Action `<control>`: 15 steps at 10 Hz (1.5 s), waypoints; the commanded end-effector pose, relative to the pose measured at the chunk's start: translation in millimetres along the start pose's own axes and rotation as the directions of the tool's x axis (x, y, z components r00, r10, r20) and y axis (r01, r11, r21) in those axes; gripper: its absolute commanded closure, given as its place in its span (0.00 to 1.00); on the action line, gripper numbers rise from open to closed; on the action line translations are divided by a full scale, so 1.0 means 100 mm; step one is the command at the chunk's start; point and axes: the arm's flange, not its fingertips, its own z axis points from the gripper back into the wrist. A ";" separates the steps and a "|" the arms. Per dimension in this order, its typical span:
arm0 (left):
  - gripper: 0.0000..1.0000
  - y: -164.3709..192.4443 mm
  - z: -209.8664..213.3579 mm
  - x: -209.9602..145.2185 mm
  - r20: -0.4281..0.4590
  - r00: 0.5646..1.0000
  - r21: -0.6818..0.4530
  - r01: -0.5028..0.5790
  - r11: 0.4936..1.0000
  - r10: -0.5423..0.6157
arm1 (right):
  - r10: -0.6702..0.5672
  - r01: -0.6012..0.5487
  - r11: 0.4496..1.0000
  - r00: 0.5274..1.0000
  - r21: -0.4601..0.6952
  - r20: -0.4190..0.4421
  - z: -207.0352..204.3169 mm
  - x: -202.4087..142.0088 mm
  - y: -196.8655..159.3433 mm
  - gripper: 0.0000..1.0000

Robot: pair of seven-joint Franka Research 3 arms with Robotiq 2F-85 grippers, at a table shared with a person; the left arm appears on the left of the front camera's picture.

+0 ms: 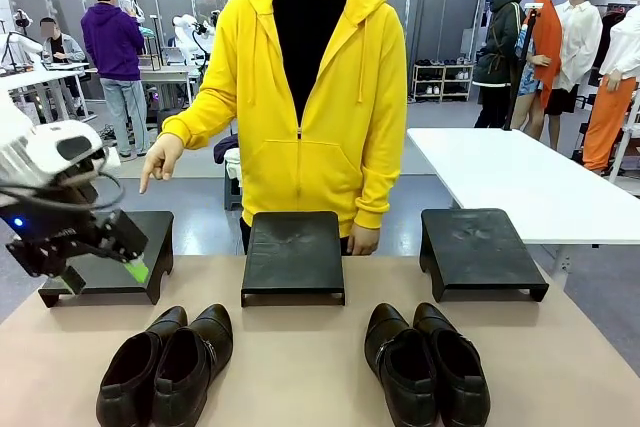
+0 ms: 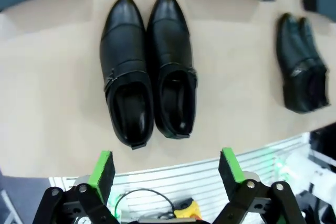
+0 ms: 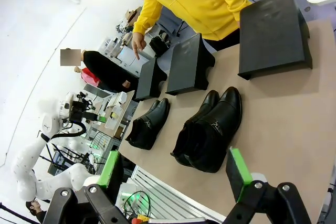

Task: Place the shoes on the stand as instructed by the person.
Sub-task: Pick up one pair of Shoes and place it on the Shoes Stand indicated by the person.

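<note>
Two pairs of shiny black shoes sit on the near part of the beige surface [image 1: 300,387], toes pointing to the far side. The left pair [image 1: 165,362] lies near the front of the left stand [image 1: 105,252], its two shoes touching side by side. The right pair [image 1: 427,365] lies well apart from it, on the near side of the gap between the middle stand [image 1: 293,252] and the right stand [image 1: 480,247]. All three low black stands are in a row along the far edge.

My left fingers [image 1: 105,275] hang high up near the heel end of the left pair, spread wide with nothing between the green pads. In my left wrist view the left pair lies straight ahead of that gap. My right fingers [image 3: 175,170] are just as wide apart and hold nothing; the right pair lies just ahead of them.

At the far side stands the person [image 1: 310,77] in a yellow hoodie. One hand [image 1: 160,159] points down with the index finger toward the far side of the left stand; the other hand [image 1: 365,239] rests just beside the middle stand's far right corner.
</note>
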 end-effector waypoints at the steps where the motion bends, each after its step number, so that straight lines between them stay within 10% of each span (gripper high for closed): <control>1: 0.00 -0.09 -0.33 -0.04 -0.012 0.998 0.057 -0.058 0.997 0.058 | 0.010 -0.010 1.000 1.000 0.008 0.004 0.01 0.00 0.01 0.00; 15: 0.00 0.07 -1.77 -0.53 -0.091 0.995 0.140 -0.037 0.989 0.050 | 0.010 -0.010 1.000 1.000 0.008 0.004 0.01 0.00 0.01 0.00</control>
